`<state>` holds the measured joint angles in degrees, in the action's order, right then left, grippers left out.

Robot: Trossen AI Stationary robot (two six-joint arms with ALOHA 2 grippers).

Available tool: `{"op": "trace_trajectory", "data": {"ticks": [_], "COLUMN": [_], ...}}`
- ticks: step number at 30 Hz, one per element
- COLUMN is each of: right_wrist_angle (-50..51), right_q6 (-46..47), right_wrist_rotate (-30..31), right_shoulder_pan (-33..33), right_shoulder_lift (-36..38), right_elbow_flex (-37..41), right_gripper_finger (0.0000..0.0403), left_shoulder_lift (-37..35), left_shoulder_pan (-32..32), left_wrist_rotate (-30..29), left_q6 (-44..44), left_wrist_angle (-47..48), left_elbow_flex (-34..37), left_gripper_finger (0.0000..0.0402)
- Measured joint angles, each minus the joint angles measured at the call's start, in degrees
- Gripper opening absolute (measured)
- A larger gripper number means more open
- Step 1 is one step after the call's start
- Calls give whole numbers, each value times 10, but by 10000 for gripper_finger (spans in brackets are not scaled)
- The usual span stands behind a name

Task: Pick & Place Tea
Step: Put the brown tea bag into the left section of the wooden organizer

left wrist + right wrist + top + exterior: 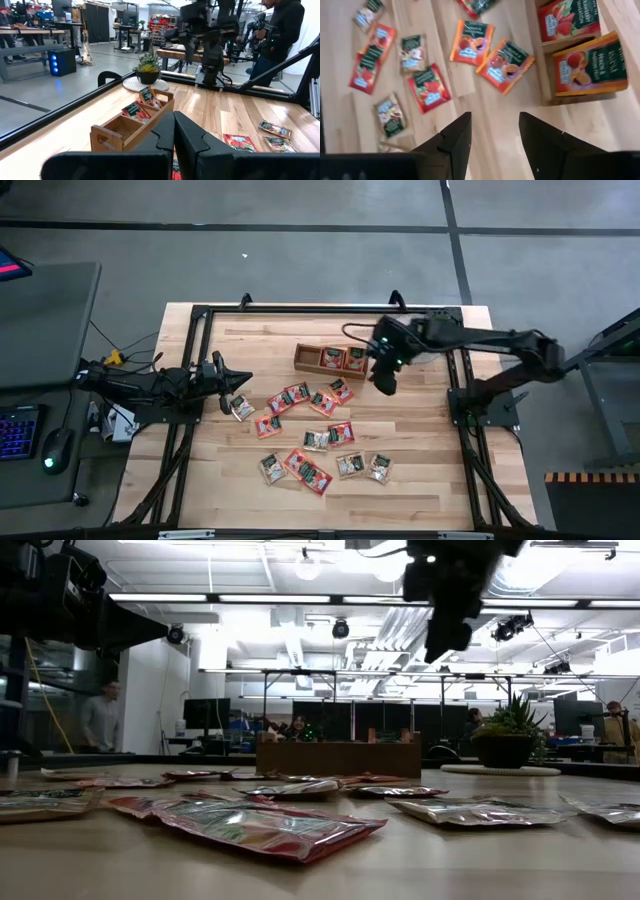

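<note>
Several flat tea sachets (305, 435), red-orange and grey-green, lie scattered on the wooden table. A long wooden tray (308, 358) lies at the far middle, with one sachet (567, 22) in one compartment and another (592, 65) in the compartment beside it. My right gripper (385, 380) hangs open and empty above the table by the tray's right end, pointing slantwise down (495, 145). My left gripper (238, 380) waits shut at the table's left side, level above the board (174, 140), touching nothing.
A small potted plant (148, 67) on a white disc stands beyond the tray's far end, near the right arm's base. A black frame (200, 315) rims the table. People stand in the room behind (280, 30). Bare wood lies along the near edge (330, 505).
</note>
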<state>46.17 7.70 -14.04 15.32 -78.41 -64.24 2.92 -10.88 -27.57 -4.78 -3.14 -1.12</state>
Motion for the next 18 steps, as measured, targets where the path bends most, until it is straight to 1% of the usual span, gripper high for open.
{"op": "trace_trajectory", "data": {"ticks": [3, 7, 14, 18], "right_wrist_angle": [-43, -105, -199, -212], "right_q6": [41, 93, 142, 141], "right_wrist_rotate": [1, 2, 12, 30], "right_shoulder_pan": [-18, -53, -105, -123], "right_shoulder_lift": [44, 81, 87, 87], "right_elbow_flex": [52, 106, 167, 176], "right_gripper_finger": [157, 154, 154, 154], "left_shoulder_lift": [0, 0, 0, 0], "left_shoulder_pan": [0, 0, 0, 0], "left_wrist_rotate": [0, 0, 0, 0], "left_q6": [0, 0, 0, 0], "left_wrist_angle": [0, 0, 0, 0], "left_elbow_flex": [0, 0, 0, 0], "left_gripper_finger": [0, 0, 0, 0]}}
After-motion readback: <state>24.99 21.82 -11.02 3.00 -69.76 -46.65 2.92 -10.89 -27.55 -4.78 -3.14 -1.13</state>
